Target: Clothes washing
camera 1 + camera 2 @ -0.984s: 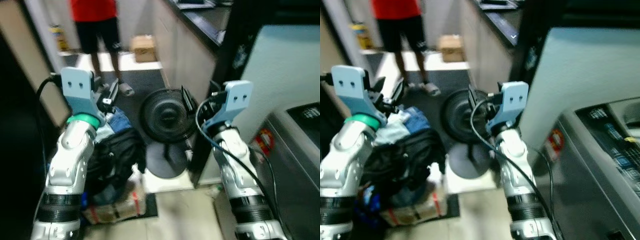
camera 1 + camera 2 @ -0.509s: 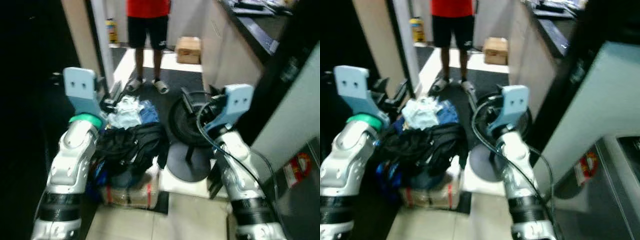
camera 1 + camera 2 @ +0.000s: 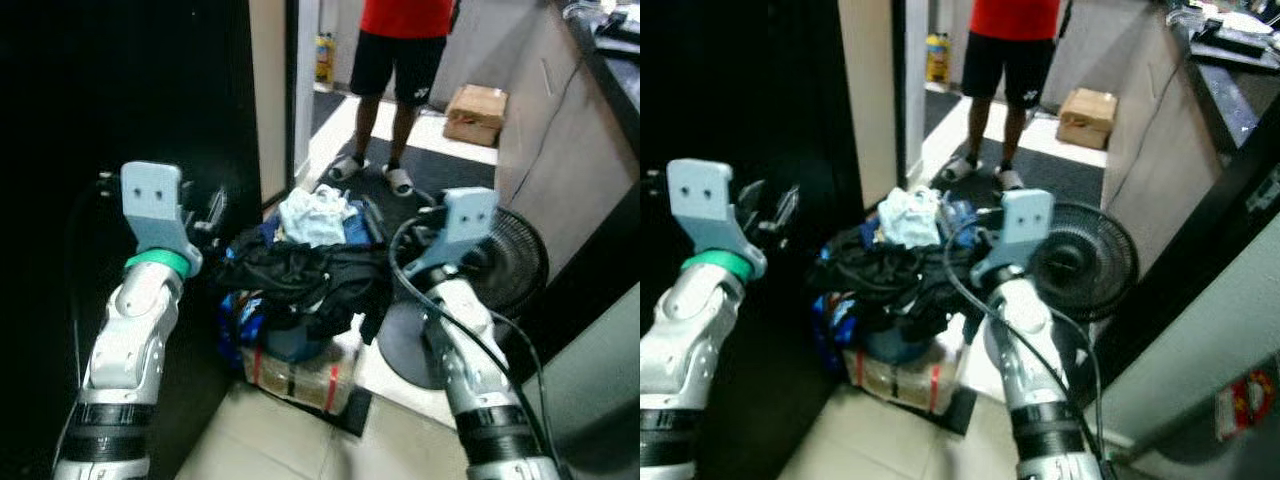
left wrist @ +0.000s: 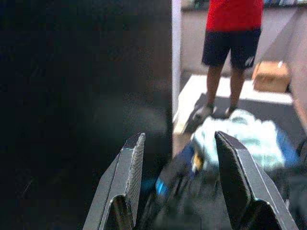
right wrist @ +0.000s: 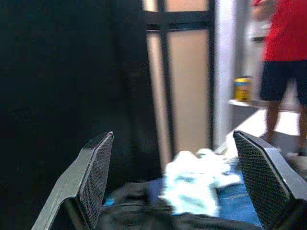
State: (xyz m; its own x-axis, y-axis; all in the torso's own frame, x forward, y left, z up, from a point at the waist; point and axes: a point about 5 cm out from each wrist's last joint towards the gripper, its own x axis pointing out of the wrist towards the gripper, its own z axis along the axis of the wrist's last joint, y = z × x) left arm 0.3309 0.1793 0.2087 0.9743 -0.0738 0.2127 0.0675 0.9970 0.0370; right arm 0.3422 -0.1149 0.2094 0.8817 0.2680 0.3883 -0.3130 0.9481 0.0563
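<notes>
So the laundry pile (image 3: 305, 265) is sitting right in front of the robot, heaped on what looks like a basket or tub stacked on a taped box (image 3: 300, 372) on the tiled floor (image 3: 270, 445), wedged between a dark wall or door on the robot's left and a black pedestal fan (image 3: 505, 265) on its right. Pale blue-white cloth (image 3: 315, 215) is on top, blue fabric under that, and a lot of black stuff spills over the sides, so my guess is it was just dumped there as the load to be washed. Both arms are raised at about chest height on either side of the pile, which reads to me like an approach pose, nothing grabbed yet. The left end effector (image 4: 180, 184) is spread fairly wide and holds nothing, pointing toward the clothes and the dark panel. The right end effector (image 5: 175, 184) is spread very wide, also empty, with the pale cloth sitting between its fingers further off. A person (image 3: 405, 60) in a red top, dark shorts and slippers stands in the doorway beyond the pile, near a cardboard box (image 3: 477, 112) and a yellow container (image 3: 937, 55). As for writing: there's a small white mark on the shorts and something on the yellow container, but it's all too blurry to read.
</notes>
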